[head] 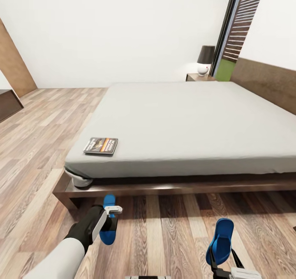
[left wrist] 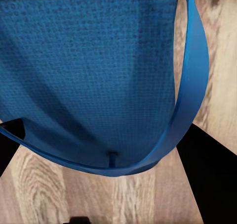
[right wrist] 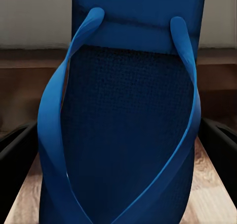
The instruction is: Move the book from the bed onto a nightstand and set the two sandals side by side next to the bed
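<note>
Ahead of you the bed [head: 185,123] fills the room, its wooden frame [head: 172,187] close before both arms. The book [head: 101,146] lies near its corner. Your left gripper [head: 110,216] is closed on one sandal [head: 108,229]; your right gripper [head: 224,259] grips the other sandal [head: 222,240], tilted up.

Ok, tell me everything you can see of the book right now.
The book is a thin paperback with a dark cover, an orange band, white lettering and a greyish picture. It lies flat and closed on the light-grey mattress of the bed, near the corner closest to the left tool. Nothing touches it but the mattress.
</note>
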You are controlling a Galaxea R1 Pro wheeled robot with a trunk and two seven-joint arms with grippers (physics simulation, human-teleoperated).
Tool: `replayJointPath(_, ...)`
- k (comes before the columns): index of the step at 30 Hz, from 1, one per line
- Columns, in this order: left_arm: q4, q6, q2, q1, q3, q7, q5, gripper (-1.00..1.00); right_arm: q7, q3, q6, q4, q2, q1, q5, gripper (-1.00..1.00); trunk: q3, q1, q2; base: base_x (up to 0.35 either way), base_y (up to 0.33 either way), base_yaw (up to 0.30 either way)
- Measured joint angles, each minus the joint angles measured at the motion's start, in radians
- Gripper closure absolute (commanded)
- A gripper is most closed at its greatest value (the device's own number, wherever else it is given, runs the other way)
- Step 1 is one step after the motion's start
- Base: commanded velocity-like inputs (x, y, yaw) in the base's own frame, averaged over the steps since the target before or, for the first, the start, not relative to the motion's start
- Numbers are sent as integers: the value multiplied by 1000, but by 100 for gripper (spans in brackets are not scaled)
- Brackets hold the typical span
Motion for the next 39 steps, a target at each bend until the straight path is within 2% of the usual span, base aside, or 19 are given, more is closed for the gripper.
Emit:
replayJointPath(18, 0, 1, -5, -1, 0, -7, 7, 100, -1, -6, -4, 3, 0, 0, 0, 100, -56, 69, -126, 0, 0, 0)
replayJointPath(21, -14, 12, -5, -1, 1, -5, 8, 100, -1, -6, -4, 3, 0, 0, 1, 100, -56, 69, -126, 0, 0, 0)
replayJointPath(23, -39, 47, -6, -1, 1, -3, 7, 100, -1, -6, -4, 3, 0, 0, 1, 100, -56, 69, -126, 0, 0, 0)
replayJointPath(26, -41, 78, -19, -5, -6, 6, 5, 100, -1, -6, -4, 3, 0, 0, 1, 100, -56, 69, -126, 0, 0, 0)
replayJointPath(28, -30, 131, -25, -48, -9, 19, 5, 100, -1, -6, -4, 2, -1, 0, 0, 100, -56, 69, -126, 0, 0, 0)
replayJointPath(30, 177, 167, -15, -199, -9, 40, 2, 100, -1, -6, -5, 1, -2, 0, 0, 100, -56, 69, -126, 0, 0, 0)
replayJointPath(32, 298, 172, -7, -274, -8, 43, 2, 100, -1, -6, -5, 1, -2, 0, -1, 100, -56, 69, -126, 0, 0, 0)
replayJointPath(39, 317, 173, -13, -290, -3, 39, 2, 100, -1, -6, -5, 0, -2, 0, -1, 100, -60, 70, -126, 0, 0, 0)
